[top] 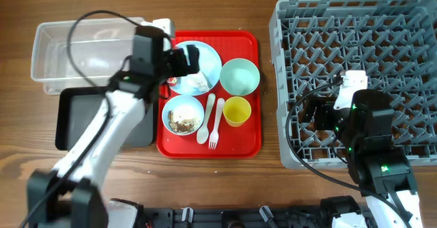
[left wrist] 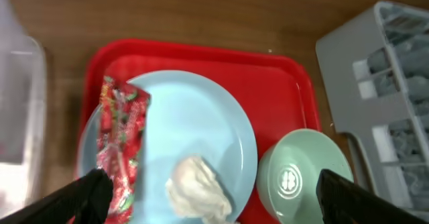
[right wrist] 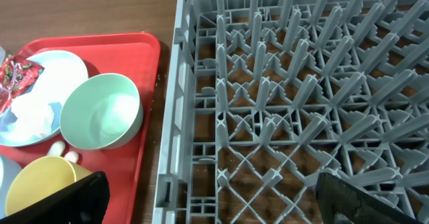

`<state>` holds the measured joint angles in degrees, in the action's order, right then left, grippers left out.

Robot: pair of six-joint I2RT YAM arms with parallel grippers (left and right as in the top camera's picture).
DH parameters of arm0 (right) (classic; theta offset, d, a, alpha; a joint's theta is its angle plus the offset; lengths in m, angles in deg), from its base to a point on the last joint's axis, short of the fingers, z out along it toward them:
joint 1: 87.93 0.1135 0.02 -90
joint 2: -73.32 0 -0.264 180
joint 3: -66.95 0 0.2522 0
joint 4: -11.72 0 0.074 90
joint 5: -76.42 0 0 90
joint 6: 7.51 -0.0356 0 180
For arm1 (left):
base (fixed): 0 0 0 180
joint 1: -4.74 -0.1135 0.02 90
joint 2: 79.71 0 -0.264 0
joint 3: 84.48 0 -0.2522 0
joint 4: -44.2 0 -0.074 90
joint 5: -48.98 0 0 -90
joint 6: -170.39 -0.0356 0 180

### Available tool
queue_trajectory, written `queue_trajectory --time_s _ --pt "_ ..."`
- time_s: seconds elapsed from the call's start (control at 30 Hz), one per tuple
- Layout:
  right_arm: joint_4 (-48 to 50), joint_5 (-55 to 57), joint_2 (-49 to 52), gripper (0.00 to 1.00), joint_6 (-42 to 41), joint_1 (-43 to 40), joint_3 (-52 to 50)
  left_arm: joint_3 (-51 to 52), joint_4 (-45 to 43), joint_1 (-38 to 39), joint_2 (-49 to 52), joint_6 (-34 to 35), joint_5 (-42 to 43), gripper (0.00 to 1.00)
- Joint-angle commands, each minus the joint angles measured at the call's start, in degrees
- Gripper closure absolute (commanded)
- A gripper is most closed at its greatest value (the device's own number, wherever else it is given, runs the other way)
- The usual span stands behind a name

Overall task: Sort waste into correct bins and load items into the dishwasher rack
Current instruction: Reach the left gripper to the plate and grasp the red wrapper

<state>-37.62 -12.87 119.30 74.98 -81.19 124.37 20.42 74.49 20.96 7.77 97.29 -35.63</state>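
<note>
Overhead: L gripper [top: 186, 59] hovers over pale blue round plate [top: 212, 63] on flat red tray [top: 247, 140]. R gripper [top: 317, 113] is over big grey pegged plastic rack [top: 355, 30].
L wrist: jaws spread, empty. Red-and-white crinkled snack wrapper [left wrist: 120, 137] lies on plate's in-view left. Prob light, floppy, slick film, so pinch mid-body.
R wrist: jaws spread, nothing held.

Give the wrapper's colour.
The wrapper is red with white markings, best seen in the left wrist view.

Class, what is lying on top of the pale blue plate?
A red-and-white snack wrapper and a crumpled white tissue lie on the plate. Overhead, the left fingers hide part of it.
</note>
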Motion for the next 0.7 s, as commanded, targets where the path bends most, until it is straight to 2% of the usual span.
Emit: queue_trajectory --time_s 0.0,0.07,0.17,0.23,0.3,0.33,0.37,0.47,0.57,0.63,0.67 --pt "0.2 0.7 0.1 0.0 -0.1 -0.1 1.1 -0.9 -3.3 3.0 7.9 0.5 -2.7 0.04" --pt "0.2 0.8 0.1 0.0 -0.1 -0.1 1.1 -0.9 -4.8 4.3 12.9 0.5 -2.7 0.07" --pt "0.2 0.8 0.1 0.0 -0.1 -0.1 1.1 -0.9 -5.0 5.1 18.6 0.5 -3.0 0.19" --pt "0.2 0.8 0.1 0.0 -0.1 -0.1 1.1 -0.9 -5.0 5.1 20.0 0.5 -3.1 0.35" --pt "0.2 0.8 0.1 0.0 -0.1 -0.1 1.1 -0.9 -5.0 5.1 20.0 0.5 -3.2 0.56" --pt "0.2 0.8 0.1 0.0 0.0 -0.1 1.1 -0.9 -4.7 5.1 19.9 0.5 -3.2 0.73" --pt "0.2 0.8 0.1 0.0 0.0 -0.1 1.1 -0.9 -4.3 5.1 19.5 0.5 -3.3 0.83" --pt "0.2 0.8 0.1 0.0 0.0 -0.1 1.1 -1.0 -4.1 4.6 14.9 0.5 -5.6 0.89" --pt "0.2 0.8 0.1 0.0 0.0 -0.1 1.1 -1.0 -2.8 1.6 5.8 0.5 -10.4 0.94" --pt "0.2 0.8 0.1 0.0 0.0 -0.1 1.1 -1.0 -2.4 -2.0 0.9 0.5 -12.6 0.92" --pt "0.2 0.8 0.1 0.0 0.0 -0.1 1.1 -1.0 -2.4 -6.5 -2.0 0.5 -12.8 0.88"
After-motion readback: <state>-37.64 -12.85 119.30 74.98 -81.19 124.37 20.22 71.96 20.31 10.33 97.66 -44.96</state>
